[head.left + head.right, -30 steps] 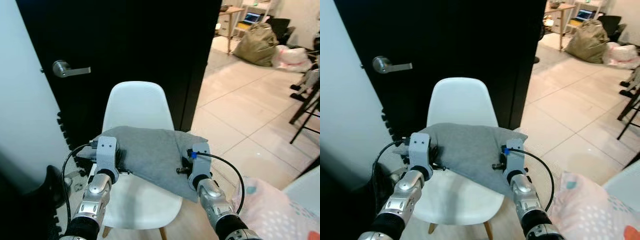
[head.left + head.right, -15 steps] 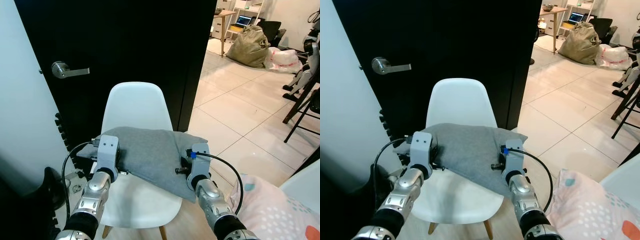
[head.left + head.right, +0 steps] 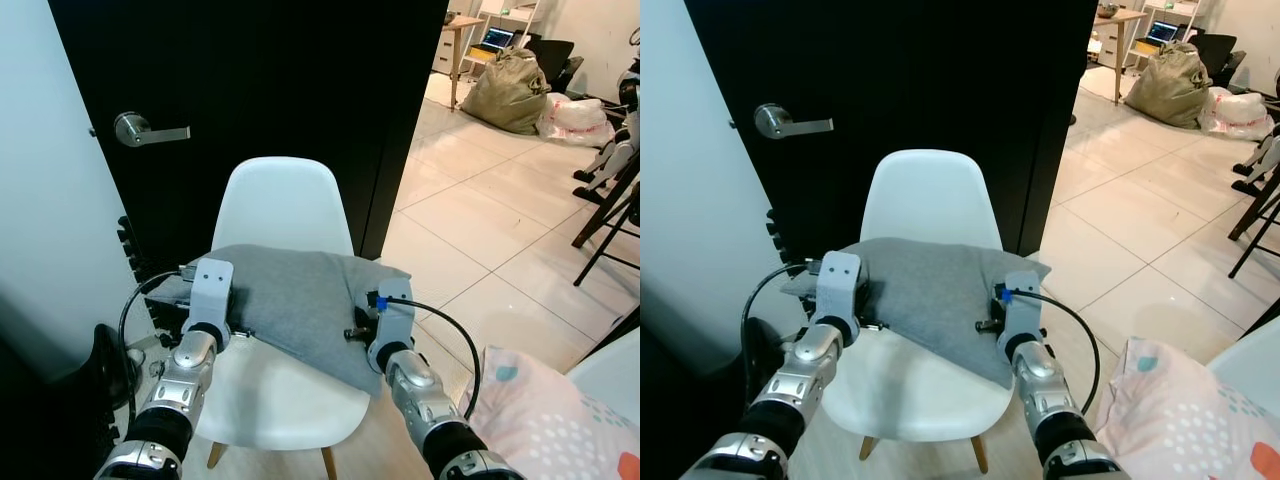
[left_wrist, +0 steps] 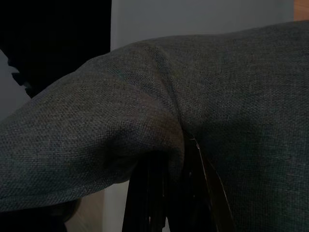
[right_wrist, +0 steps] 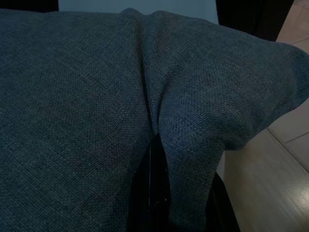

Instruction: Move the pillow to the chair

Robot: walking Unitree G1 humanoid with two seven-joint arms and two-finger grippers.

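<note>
Now the grey pillow [image 3: 295, 298] is held over the seat of the white chair [image 3: 283, 205], in front of the black door [image 3: 260, 90]. Its left edge is pinched by the left gripper [image 3: 200, 300], its right edge clamped by the right gripper [image 3: 378, 318].

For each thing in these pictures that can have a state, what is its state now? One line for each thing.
grey pillow: held at both side edges, over the seat of the chair.
white chair: upright, in front of the door.
black door: its far edge stands free beside an open way to the next room.
left gripper: shut on the pillow.
right gripper: shut on the pillow.
</note>
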